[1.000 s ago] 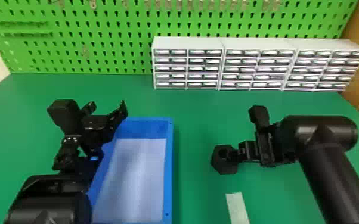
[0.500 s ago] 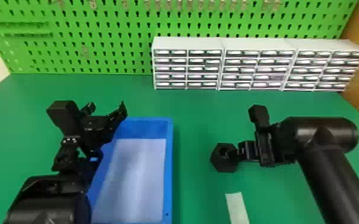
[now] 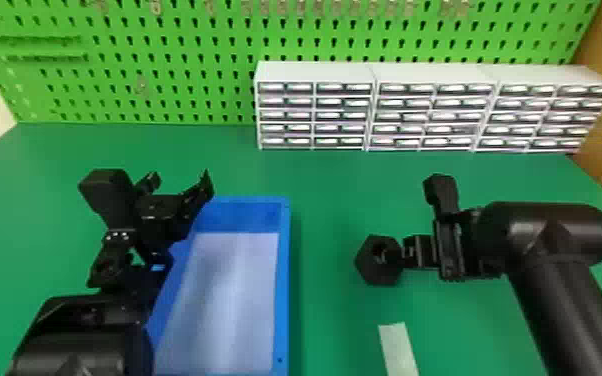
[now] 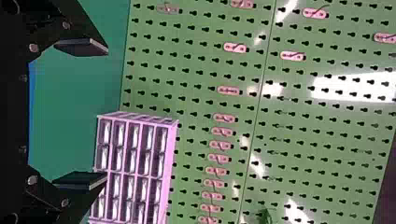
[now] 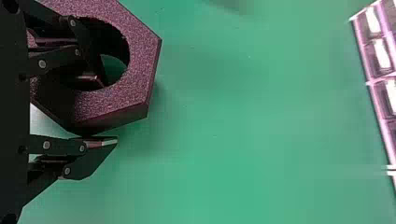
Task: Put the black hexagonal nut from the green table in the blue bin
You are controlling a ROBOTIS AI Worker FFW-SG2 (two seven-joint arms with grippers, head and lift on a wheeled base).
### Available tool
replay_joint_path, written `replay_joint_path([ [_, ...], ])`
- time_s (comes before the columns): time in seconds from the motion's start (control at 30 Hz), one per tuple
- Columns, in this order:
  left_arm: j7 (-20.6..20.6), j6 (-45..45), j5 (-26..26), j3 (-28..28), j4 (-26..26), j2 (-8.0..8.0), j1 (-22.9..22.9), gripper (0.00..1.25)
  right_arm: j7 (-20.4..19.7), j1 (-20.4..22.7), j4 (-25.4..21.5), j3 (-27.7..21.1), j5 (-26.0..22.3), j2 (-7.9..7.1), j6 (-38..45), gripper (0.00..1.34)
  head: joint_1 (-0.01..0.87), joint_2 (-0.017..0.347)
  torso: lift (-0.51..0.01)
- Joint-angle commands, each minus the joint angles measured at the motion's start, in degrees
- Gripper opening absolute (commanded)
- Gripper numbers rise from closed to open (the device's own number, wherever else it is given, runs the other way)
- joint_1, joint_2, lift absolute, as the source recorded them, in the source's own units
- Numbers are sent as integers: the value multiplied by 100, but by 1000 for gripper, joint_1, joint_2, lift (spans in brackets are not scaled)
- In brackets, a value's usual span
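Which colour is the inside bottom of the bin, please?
The bottom is pale blue, lighter than the walls; best seen in head view.

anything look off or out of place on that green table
Nothing looks spilled or damaged. The one oddity is a pale strip lying loose-looking on the green table, to the right of the blue bin; the task doesn't mention it, though it may be there on purpose.

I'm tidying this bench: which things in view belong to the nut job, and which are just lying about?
Job:
black hexagonal nut, between the jaws of the right gripper
blue bin, by the left gripper
green table

Lying about:
pale strip on the table
drawer units
green pegboard
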Motion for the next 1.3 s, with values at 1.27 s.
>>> replay_joint_path([
  [1.27, 0, -17, 0, 31, 0, 0, 26, 936, 1, 804, -2144, -96, -549, 41, -2620, 453, 686, 51, -97],
])
